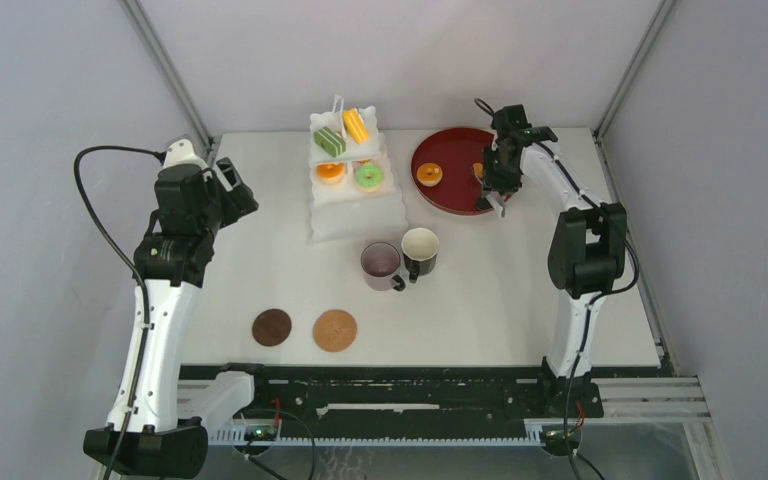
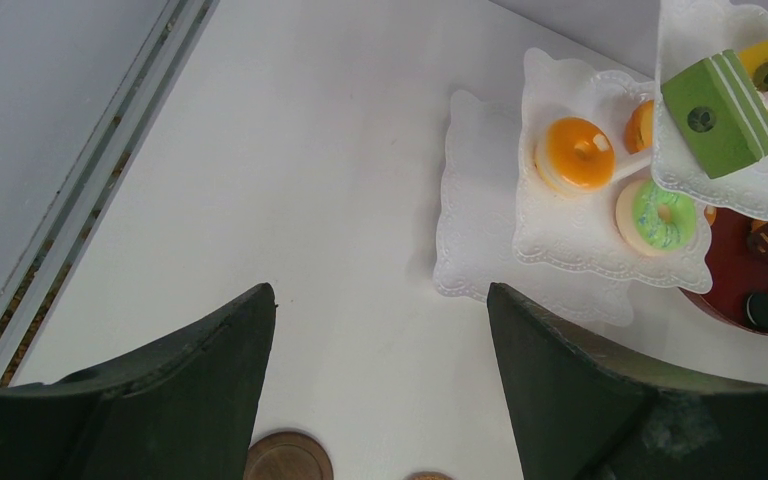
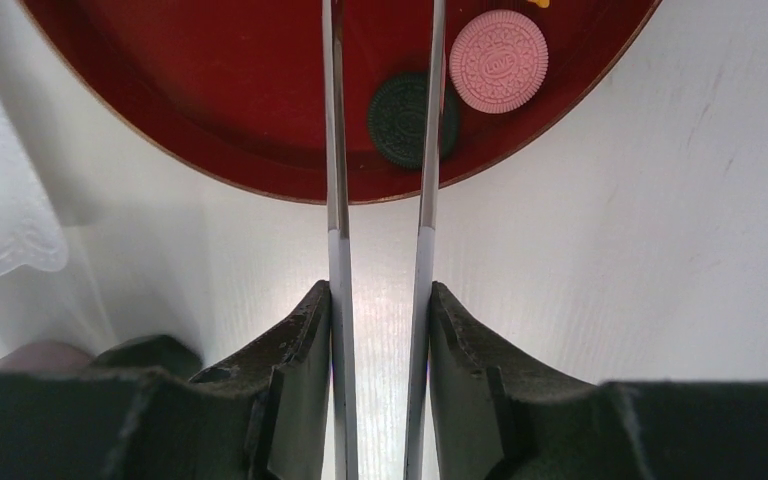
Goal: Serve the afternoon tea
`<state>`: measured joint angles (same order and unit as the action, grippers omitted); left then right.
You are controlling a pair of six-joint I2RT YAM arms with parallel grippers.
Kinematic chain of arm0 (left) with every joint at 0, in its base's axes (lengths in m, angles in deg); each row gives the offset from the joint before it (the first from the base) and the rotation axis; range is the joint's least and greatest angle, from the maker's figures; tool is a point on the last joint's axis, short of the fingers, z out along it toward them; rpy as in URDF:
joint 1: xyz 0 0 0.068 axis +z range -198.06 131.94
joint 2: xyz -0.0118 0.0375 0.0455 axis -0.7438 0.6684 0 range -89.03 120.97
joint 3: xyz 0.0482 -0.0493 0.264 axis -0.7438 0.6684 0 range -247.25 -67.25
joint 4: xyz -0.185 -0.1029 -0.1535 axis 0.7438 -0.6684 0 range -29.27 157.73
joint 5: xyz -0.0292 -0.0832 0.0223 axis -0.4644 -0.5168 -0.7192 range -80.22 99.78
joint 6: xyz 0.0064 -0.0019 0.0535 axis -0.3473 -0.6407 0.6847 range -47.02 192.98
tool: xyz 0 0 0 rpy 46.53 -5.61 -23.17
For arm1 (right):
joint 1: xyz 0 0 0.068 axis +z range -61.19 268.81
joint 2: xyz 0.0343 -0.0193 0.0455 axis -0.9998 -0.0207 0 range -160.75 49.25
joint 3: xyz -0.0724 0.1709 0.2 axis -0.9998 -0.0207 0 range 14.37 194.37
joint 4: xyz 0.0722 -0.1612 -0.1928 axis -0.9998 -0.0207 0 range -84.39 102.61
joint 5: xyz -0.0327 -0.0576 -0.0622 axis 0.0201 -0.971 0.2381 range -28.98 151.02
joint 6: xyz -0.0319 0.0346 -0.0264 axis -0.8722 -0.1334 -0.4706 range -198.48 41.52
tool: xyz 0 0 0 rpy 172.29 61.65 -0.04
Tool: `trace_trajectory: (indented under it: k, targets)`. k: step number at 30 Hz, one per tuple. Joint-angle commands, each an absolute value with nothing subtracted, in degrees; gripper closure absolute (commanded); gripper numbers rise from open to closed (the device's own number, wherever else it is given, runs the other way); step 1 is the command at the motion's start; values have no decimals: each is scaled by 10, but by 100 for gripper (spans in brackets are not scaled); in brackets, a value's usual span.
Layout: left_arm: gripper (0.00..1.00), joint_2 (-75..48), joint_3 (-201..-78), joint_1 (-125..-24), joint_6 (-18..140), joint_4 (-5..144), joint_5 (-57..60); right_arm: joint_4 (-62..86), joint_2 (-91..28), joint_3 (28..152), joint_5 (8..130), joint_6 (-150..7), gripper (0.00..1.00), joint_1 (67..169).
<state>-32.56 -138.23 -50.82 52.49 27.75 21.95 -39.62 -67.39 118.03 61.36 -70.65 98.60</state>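
The white three-tier stand point(image 1: 350, 222) point(image 2: 480, 230) carries a green pastry point(image 1: 329, 141) and a yellow one point(image 1: 357, 125) on top. An orange ring point(image 1: 331, 172) point(image 2: 575, 153) and a green ring point(image 1: 368, 176) point(image 2: 658, 215) sit one tier lower. A mauve mug point(image 1: 381, 264) and a black mug point(image 1: 420, 250) stand together mid-table. Two brown coasters point(image 1: 272, 327) point(image 1: 335, 330) lie near the front. My right gripper point(image 1: 495, 188) point(image 3: 380, 290) is shut on metal tongs point(image 3: 337, 150), whose arms cross a dark cookie point(image 3: 385, 120). My left gripper point(image 1: 235, 190) point(image 2: 380, 290) is open over bare table.
The dark red round tray point(image 1: 450, 150) point(image 3: 210, 110) lies right of the stand and holds an orange pastry point(image 1: 428, 175) and a pink cookie point(image 3: 498, 60) beside the dark one. Grey walls close the table on three sides.
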Motion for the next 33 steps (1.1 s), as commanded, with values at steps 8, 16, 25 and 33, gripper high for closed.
trace_trajectory:
  k: [8,16,25,33]
  targets:
    - [18,-337,-1386,-510,537,292,232,-371,-575,1173,651,-679,93,989]
    - [18,-340,-1385,-509,537,291,233,-365,-552,1154,664,-676,95,990]
    - [18,-345,-1383,-509,536,290,233,-328,-518,1124,702,-676,97,1005]
    - [18,-348,-1383,-509,537,287,235,-303,-503,1107,743,-676,99,1027]
